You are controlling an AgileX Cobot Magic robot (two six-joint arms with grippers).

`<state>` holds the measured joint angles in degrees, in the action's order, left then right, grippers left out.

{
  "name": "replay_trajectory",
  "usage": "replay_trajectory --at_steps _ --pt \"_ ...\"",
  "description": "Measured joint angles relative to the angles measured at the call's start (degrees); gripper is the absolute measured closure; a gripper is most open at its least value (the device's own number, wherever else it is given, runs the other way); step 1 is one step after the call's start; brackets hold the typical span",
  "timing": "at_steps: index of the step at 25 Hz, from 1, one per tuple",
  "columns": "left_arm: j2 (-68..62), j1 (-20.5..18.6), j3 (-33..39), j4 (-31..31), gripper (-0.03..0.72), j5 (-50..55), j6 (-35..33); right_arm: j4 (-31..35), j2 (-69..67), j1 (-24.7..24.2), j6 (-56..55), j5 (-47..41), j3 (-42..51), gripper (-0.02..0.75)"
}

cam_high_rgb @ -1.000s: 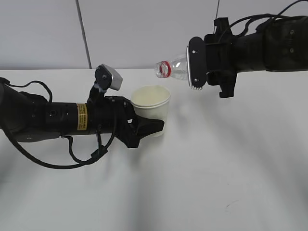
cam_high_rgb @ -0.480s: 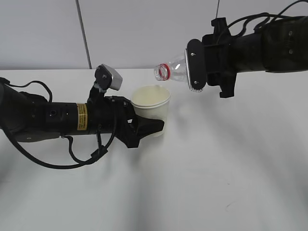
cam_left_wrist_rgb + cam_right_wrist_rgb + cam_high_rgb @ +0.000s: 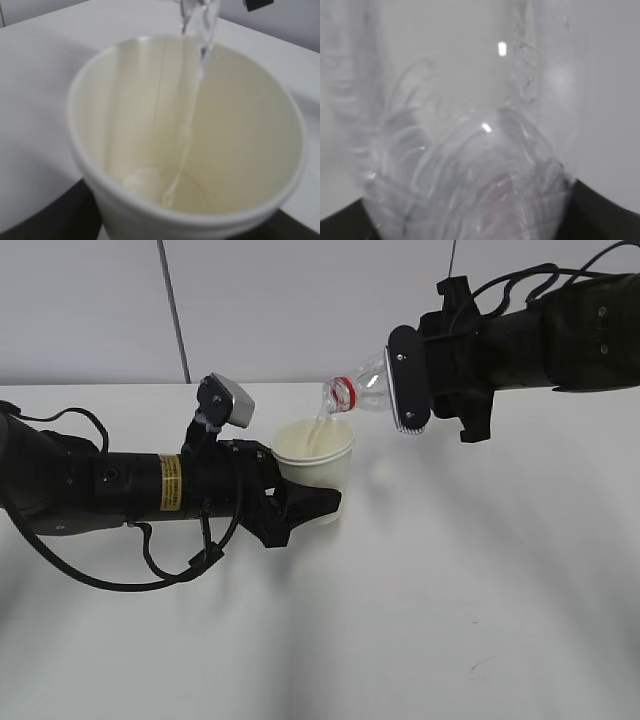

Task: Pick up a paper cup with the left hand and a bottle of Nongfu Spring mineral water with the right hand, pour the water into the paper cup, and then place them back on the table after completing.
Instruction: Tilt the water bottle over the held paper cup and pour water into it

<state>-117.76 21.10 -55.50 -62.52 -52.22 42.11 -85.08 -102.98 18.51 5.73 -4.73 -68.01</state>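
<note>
Bearing an unreadable yellow sticker (image 3: 170,483), the left hand (image 3: 300,502) has its jaws clamped on the cream paper cup (image 3: 315,455); the right hand's (image 3: 440,380) jaws grip the tilted clear plastic bottle (image 3: 362,387), clear water (image 3: 192,107) streaming cupward above the white surface (image 3: 450,590).

We are now seeing water (image 3: 318,432) running from the bottle (image 3: 362,389) into the paper cup (image 3: 315,468); a second ago none was flowing. The right hand (image 3: 440,380) is tipping the bottle's mouth lower than before, closer over the cup's rim.

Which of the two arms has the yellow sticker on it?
The left arm, whose end effector holds the cup; the right arm, holding the bottle, has none.
</note>
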Motion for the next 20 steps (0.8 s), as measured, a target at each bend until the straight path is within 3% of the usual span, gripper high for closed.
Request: replay_trajectory --at_steps 20 --pt "0.0 0.1 0.0 0.0 0.277 0.0 0.0 -1.0 0.0 0.0 -0.1 -0.4 0.0 0.293"
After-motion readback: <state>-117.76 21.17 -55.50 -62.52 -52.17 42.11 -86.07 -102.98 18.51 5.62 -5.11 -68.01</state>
